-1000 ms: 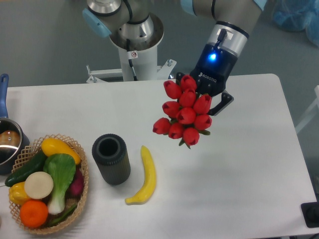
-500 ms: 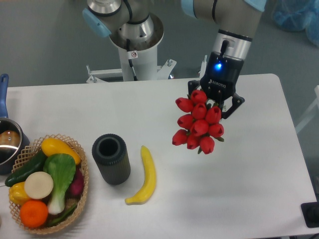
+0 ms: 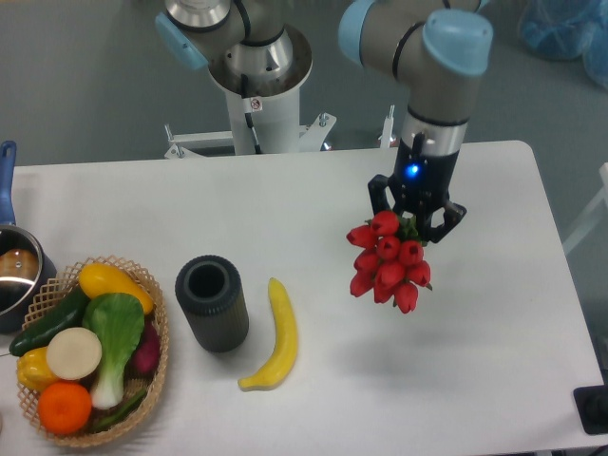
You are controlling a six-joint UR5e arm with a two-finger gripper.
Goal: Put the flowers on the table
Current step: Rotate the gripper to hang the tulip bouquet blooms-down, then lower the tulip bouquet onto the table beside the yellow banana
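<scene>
The flowers, a tied bunch of red tulip buds, hang above the right half of the white table. My gripper is shut on the green stems, which are mostly hidden behind the buds and fingers. The buds point down and toward the camera.
A dark cylindrical vase stands left of centre, with a yellow banana lying beside it. A wicker basket of vegetables and fruit sits at the front left. A metal pot with a blue handle is at the left edge.
The gripper has carried the flowers to the right and lower toward the table, and its wrist has turned more upright, so the bunch hangs steeper.
</scene>
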